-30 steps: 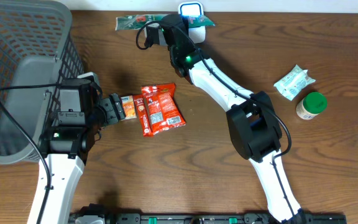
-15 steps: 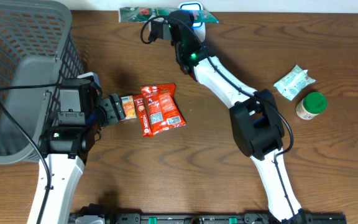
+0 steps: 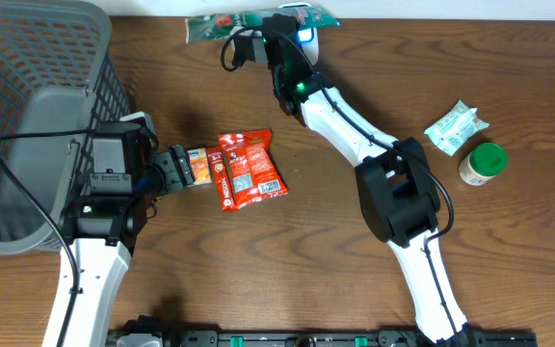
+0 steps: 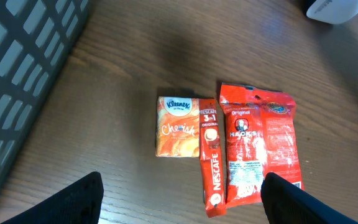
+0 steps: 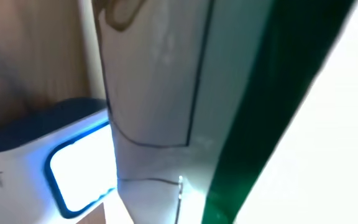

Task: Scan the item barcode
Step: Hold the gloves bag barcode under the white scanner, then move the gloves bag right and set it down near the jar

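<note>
Left gripper (image 3: 175,167), centre left: jaws standing wide, holding nothing, hovering beside red snack packet (image 3: 250,170).
Right gripper (image 3: 279,23), top centre: pinching green packet (image 3: 218,22) above the lit scanner (image 5: 73,169).
Packet's long axis is running left-right along the top edge.
Scan is seemingly underway, a read not confirmed.

Overhead view's evenly lit and pretty sharp, just a soft shadow on the bench (image 3: 509,270) next to the basket (image 3: 56,39), left wrist is crisp apart from its blurry dark fingers (image 4: 61,202), but right wrist is total mush: green packet (image 5: 266,93) smeared out of focus, bluish glow from what's probably the scanner (image 5: 79,168).
</note>
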{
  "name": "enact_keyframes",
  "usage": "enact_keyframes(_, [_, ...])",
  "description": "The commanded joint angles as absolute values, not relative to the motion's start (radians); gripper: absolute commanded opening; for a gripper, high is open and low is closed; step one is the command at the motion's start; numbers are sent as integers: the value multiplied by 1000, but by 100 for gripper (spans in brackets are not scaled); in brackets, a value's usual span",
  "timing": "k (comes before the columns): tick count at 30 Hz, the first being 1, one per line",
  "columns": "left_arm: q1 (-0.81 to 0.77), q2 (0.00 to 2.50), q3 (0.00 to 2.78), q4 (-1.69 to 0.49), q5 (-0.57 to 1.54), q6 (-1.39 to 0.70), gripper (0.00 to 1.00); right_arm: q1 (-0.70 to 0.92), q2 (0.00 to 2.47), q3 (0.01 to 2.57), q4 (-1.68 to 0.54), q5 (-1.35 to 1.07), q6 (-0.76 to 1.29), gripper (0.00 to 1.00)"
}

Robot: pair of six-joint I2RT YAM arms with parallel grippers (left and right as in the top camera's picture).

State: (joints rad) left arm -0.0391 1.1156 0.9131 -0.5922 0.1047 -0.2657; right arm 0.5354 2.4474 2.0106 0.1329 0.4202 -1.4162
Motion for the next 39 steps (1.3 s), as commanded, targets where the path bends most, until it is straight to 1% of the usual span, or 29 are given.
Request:
enact_keyframes(1, [-33,1118,937,-591,96,-267,81,554,2414,2034,126,502,-1313,1])
enact_keyframes(6, [-33,1118,937,-591,96,-267,81,599,2279,2034,-120,434,-1306,1])
enact_keyframes(11, [-33,1118,937,-591,96,-267,82,632,2131,2034,-331,432,-1215,1])
enact_keyframes(14, [-33,1118,937,-591,96,-267,81,654,2031,2034,-530,405,-1126,1])
enact_keyframes(15, [-33,1118,937,-591,96,-267,82,662,1992,2034,-618,387,-1045,1])
enact_keyframes(17, [-33,1118,937,-591,96,-267,81,665,1920,2034,-779,340,-770,1])
enact_keyframes(18, [-33,1118,937,-591,96,-267,82,661,1880,2034,-912,311,-555,1])
enact_keyframes(19, [-33,1118,937,-591,96,-267,81,655,1865,2034,-998,289,-455,1])
enact_keyframes(20, [-33,1118,937,-591,96,-267,82,648,1857,2034,-1059,269,-396,1])
enact_keyframes(21, [-33,1118,937,-591,96,-267,82,633,1852,2034,-1196,205,-306,1])
enact_keyframes(24, [-33,1118,937,-591,96,-267,82,590,1853,1978,-1381,35,-215,1])
enact_keyframes(27, [-33,1118,937,-591,96,-267,82,566,1853,1897,-1405,17,-157,1])
enact_keyframes(28, [-33,1118,937,-591,96,-267,82,543,1853,1811,-1389,17,-138,1])
enact_keyframes(29, [-33,1118,937,-591,96,-267,82,532,1853,1777,-1374,17,-125,1])
enact_keyframes(31, [-33,1118,937,-591,96,-267,82,496,1853,1695,-1327,17,-99,1])
enact_keyframes(36, [-33,1118,937,-591,96,-267,82,341,1853,1484,-1158,17,1,1])
enact_keyframes(38, [-33,1118,937,-591,96,-267,82,278,1853,1417,-1092,17,7,1])
enact_keyframes(39, [-33,1118,937,-591,96,-267,82,236,1853,1370,-1050,17,7,3])
